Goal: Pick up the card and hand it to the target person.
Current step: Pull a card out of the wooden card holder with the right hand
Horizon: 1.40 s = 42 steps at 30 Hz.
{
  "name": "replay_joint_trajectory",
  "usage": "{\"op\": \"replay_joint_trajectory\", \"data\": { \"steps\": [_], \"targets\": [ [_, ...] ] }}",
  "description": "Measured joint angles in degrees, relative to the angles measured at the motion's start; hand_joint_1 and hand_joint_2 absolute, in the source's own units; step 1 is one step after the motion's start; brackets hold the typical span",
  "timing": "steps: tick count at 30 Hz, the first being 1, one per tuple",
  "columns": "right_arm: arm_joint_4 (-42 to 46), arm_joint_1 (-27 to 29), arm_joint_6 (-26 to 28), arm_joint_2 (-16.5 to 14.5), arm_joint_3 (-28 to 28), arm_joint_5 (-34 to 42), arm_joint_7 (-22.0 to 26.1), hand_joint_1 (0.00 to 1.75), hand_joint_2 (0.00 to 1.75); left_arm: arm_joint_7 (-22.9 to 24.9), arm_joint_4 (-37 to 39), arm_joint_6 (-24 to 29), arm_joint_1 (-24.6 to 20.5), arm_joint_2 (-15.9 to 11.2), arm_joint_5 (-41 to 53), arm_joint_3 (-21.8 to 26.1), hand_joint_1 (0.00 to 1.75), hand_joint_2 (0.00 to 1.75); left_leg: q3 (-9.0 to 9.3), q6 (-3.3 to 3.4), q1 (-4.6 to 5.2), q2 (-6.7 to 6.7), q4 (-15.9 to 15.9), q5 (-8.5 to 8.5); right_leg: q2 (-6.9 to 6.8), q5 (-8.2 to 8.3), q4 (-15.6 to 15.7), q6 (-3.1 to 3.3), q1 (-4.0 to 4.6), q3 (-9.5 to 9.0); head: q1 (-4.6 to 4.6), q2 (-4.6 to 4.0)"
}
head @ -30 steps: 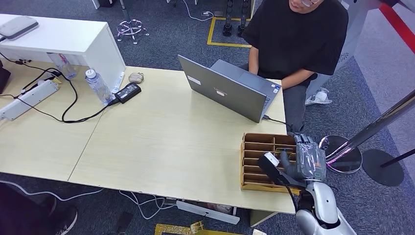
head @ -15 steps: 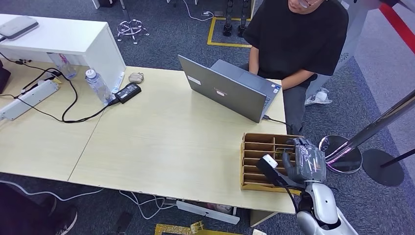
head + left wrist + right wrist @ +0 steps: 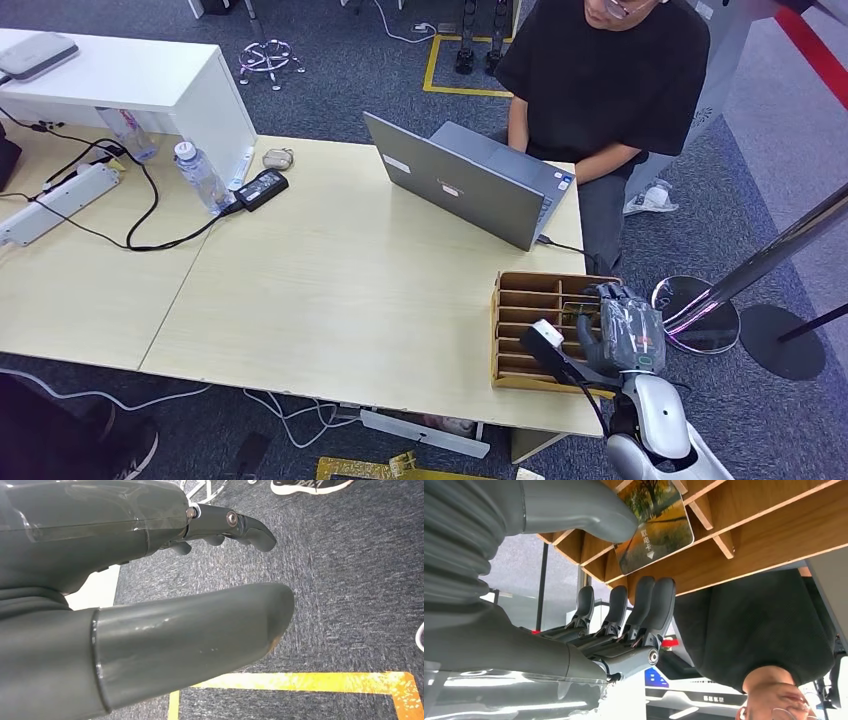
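We note a table (image 3: pixel 330 300) across the middle of the head view. A slotted card rack (image 3: pixel 528 330) sits at its lower right corner, the right hand (image 3: pixel 622 330) over the rack's right side. The card (image 3: pixel 655 522) stands in a rack slot, beside the thumb. A laptop (image 3: pixel 462 180) lies upper centre, a person (image 3: pixel 610 90) behind it. Bottle (image 3: pixel 200 175), power adapter (image 3: pixel 262 188) and power strip (image 3: pixel 60 200) lie upper left.
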State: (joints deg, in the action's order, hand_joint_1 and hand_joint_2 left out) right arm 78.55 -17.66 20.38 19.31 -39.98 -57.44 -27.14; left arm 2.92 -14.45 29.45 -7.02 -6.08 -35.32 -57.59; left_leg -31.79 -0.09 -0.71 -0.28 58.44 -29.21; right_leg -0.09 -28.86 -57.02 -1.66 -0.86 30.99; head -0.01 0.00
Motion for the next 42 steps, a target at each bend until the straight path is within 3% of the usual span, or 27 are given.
{"op": "replay_joint_trajectory", "data": {
  "steps": [10, 19, 23, 28, 33, 42],
  "targets": [
    [-0.02, -0.01, -1.43, -0.01, -0.78, 0.06, -0.14, 1.03, 1.75, 0.08, 0.0, 0.01, 0.0, 0.0, 0.0, 0.0, 0.0, 0.0, 0.0, 0.0, 0.0, 0.0, 0.0, 0.0, 0.0, 0.0, 0.0, 0.0, 0.0, 0.0, 0.01, 0.0],
    [-0.02, -0.01, -1.67, -0.01, -0.93, 0.28, -0.29, 1.02, 1.75, 0.08, 0.0, 0.01, 0.0, 0.0, 0.0, 0.0, 0.0, 0.0, 0.0, 0.0, 0.0, 0.0, 0.0, 0.0, 0.0, 0.0, 0.0, 0.0, 0.0, 0.0, 0.01, 0.0],
    [-0.02, -0.02, -1.69, -0.01, -1.01, 0.32, -0.29, 1.09, 1.75, 0.08, 0.0, 0.03, 0.0, 0.0, 0.0, 0.0, 0.0, 0.0, -0.01, 0.0, 0.0, 0.0, 0.0, 0.0, 0.0, 0.0, 0.0, 0.0, 0.0, 0.0, 0.01, 0.0],
    [-0.02, -0.07, -1.72, -0.01, -1.4, 0.42, -0.29, 1.32, 1.75, 0.07, 0.0, 0.04, -0.01, 0.0, 0.0, 0.0, 0.0, 0.0, -0.01, 0.0, 0.0, 0.0, 0.0, 0.0, 0.0, 0.0, 0.0, 0.0, 0.0, 0.0, 0.0, 0.0],
    [-0.02, -0.1, -1.73, -0.01, -1.48, 0.44, -0.29, 1.38, 1.75, 0.06, 0.0, 0.05, 0.0, 0.0, 0.0, 0.0, 0.0, 0.0, 0.0, 0.0, 0.0, 0.0, 0.0, 0.0, 0.0, 0.0, 0.0, 0.0, 0.0, 0.0, 0.0, 0.0],
    [-0.01, -0.17, -1.73, -0.01, -1.71, 0.48, -0.29, 1.35, 1.75, 0.05, 0.0, 0.04, 0.0, 0.0, 0.0, 0.0, 0.0, 0.0, 0.02, 0.0, 0.0, 0.0, 0.0, 0.0, 0.0, 0.01, 0.0, 0.0, 0.0, -0.02, 0.01, 0.0]
  ]
}}
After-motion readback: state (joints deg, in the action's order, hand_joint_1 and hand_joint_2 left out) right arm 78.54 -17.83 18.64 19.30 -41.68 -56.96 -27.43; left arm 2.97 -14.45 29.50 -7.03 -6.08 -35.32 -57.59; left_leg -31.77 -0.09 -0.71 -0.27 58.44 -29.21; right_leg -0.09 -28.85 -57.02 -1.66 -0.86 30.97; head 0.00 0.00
